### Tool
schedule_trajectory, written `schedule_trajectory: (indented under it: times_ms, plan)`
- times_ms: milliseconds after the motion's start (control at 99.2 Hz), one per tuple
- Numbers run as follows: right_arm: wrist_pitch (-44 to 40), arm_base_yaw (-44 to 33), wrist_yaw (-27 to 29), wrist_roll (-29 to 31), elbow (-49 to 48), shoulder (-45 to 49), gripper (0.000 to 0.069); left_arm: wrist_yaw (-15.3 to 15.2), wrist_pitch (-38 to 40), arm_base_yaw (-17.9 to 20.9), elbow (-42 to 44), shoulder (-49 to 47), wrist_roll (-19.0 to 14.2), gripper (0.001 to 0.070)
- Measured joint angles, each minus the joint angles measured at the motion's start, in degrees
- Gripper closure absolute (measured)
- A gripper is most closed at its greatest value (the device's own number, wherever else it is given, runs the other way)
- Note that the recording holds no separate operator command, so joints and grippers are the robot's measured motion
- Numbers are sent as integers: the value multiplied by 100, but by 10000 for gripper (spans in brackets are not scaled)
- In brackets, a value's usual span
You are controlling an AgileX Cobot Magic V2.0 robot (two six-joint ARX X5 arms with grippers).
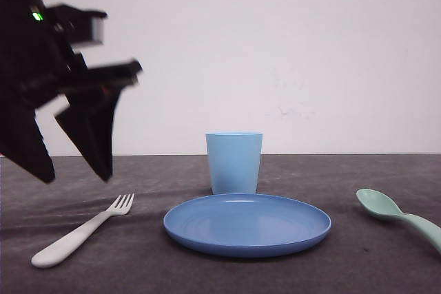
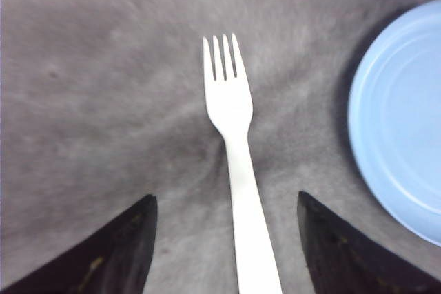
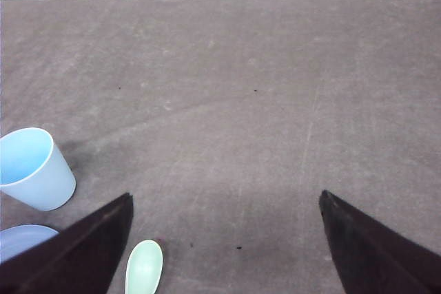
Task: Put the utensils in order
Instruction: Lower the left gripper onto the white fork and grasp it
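Above the fork point(image 2: 231, 163), the left gripper point(image 2: 227, 253) hovers with jaws spread, handle between them. Next, I judge: descend and close. Right gripper point(image 3: 227, 253) gapes near the spoon point(image 3: 144, 266).

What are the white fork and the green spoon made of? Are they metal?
Probably not metal. The white fork with the thick rounded handle looks like matte plastic: solid white, soft edges, no mirror shine. The mint-green spoon also looks plastic, smooth with a faint sheen and one even pastel colour. I can't be certain from looks alone.
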Motion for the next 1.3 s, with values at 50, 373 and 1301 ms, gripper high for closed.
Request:
schedule_trajectory:
  times_ms: [50, 373, 1301]
  plan:
    - [-17, 0, 0, 0, 0, 0, 147, -15, 83, -37, 0, 155, -57, 320]
    - [-42, 17, 2, 0, 0, 0, 147, -22, 584, -103, 0, 892, -229, 347]
    - [-59, 17, 2, 0, 0, 0, 147, -138, 660, -122, 79, 809, -339, 664]
